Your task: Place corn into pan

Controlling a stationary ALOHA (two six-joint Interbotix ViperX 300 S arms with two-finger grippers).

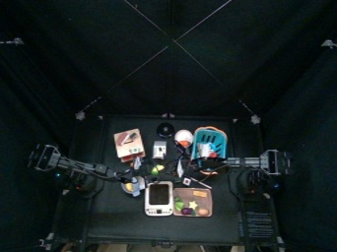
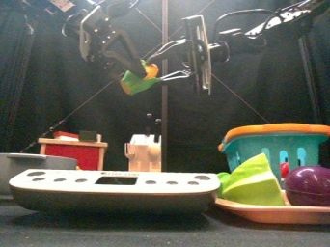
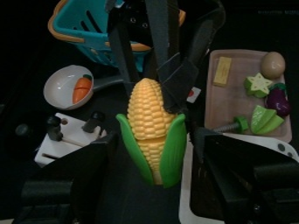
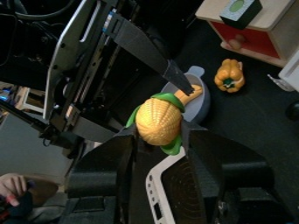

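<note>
Yellow corn cob with green husk (image 3: 152,129), held aloft above the bench (image 2: 129,220) at upper centre of the front view. Left hand (image 3: 149,70) closed on the cob's husk end. Right hand (image 4: 158,153) also meets the cob; whether it is open or closed cannot be told. Toy cooktop (image 2: 114,189) at lower left, front view.
</note>
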